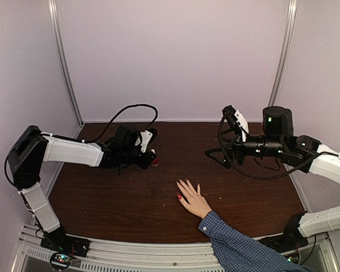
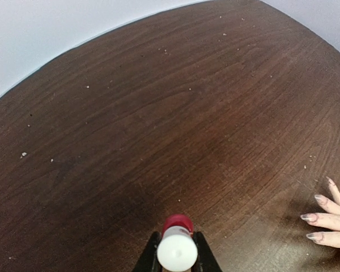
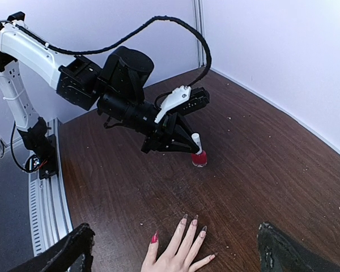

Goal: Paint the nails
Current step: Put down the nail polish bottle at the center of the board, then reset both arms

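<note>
**Item: nails** [image 2: 309, 217]. They belong to a light-skinned hand [image 1: 192, 199] in a blue checked sleeve [image 1: 243, 249]. The hand lies palm down on the dark wood worktop [image 1: 119, 192], fingers spread and pointing away from the arm bases.

**Position:** toward the near edge, between the two arms and touching neither gripper.
- The left gripper [image 1: 152, 160] is farther back and to the left.
- The right gripper [image 3: 174, 226] hangs above the worktop, farther back and to the right.

**Left gripper:** clamped narrow on the white cap [image 2: 177, 252] of a small red polish bottle [image 3: 199, 159]. The bottle is held above the worktop, well apart from the fingertips.

**Right gripper:** spread wide, holding nothing.

**By view:**
- Left wrist: four pale, unpainted nails at the right edge, with a sliver of red at the corner. Neither arm shows.
- Right wrist: a glossy red thumbnail [image 3: 154, 238] and the bottle's upright position. The other nails look dark and blurred.
- Top: the whole layout. The nails are too small to judge, apart from the red spot at the thumb.
</note>
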You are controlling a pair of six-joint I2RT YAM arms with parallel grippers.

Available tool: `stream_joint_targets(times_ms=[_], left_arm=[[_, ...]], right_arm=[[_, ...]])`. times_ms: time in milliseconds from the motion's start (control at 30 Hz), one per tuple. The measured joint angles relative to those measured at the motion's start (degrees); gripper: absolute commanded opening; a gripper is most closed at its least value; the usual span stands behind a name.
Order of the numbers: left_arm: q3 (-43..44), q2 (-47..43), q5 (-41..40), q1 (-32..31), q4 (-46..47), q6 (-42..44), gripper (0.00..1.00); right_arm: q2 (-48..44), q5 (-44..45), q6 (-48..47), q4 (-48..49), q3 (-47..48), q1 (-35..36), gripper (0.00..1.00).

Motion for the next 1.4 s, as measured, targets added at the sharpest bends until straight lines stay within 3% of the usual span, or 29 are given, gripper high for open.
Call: stream_joint_targets(times_ms=[500, 1133, 1300, 1400], left_arm=[[0.1, 7.0, -1.0, 0.1, 3.9, 0.1, 0.0], [0.1, 4.9, -0.9, 0.1, 2.3, 0.5, 0.43], [1.1, 2.1, -0.7, 0.1, 0.4, 0.7, 0.65], [2.8, -0.3, -0.6, 0.1, -2.6, 0.7, 0.71]], right_arm=[[0.1, 0.0, 0.0, 0.1, 0.0, -0.3, 1.0], [0.7, 0.0, 0.0, 0.1, 0.0, -0.7, 1.0], [0.7, 0.0, 0.4, 0.1, 0.0, -0.7, 1.0], [0.8, 0.0, 0.6, 0.0, 0.0, -0.7, 1.0]])
